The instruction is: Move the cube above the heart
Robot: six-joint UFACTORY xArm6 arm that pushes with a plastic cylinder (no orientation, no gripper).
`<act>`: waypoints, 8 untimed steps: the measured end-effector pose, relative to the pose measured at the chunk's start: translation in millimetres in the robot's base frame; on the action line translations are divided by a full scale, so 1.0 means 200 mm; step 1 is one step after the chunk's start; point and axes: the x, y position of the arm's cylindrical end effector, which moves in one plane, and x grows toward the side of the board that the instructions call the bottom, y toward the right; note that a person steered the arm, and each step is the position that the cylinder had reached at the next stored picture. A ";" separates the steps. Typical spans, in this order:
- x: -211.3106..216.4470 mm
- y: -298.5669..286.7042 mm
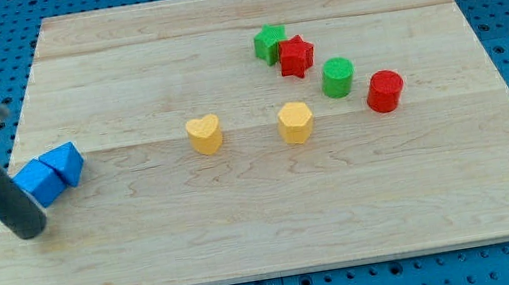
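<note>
My tip (pixel 31 229) is resting just below the blue cube (pixel 38 182) near the wooden table's (pixel 269 241) left edge; there are no fingers, only a bare rod holding nothing.

blue cube (pixel 39 182), blue triangle (pixel 64 163) — yellow heart (pixel 204 134), yellow hexagon (pixel 296 122) — pale striped wood board (pixel 247 224)

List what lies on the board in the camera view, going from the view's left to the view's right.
My tip → blue cube → blue triangular block → yellow heart → green block → yellow block → red star → green cylinder → red cylinder.
</note>
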 end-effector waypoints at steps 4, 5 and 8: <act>-0.81 0.08; -0.83 0.14; -0.95 0.28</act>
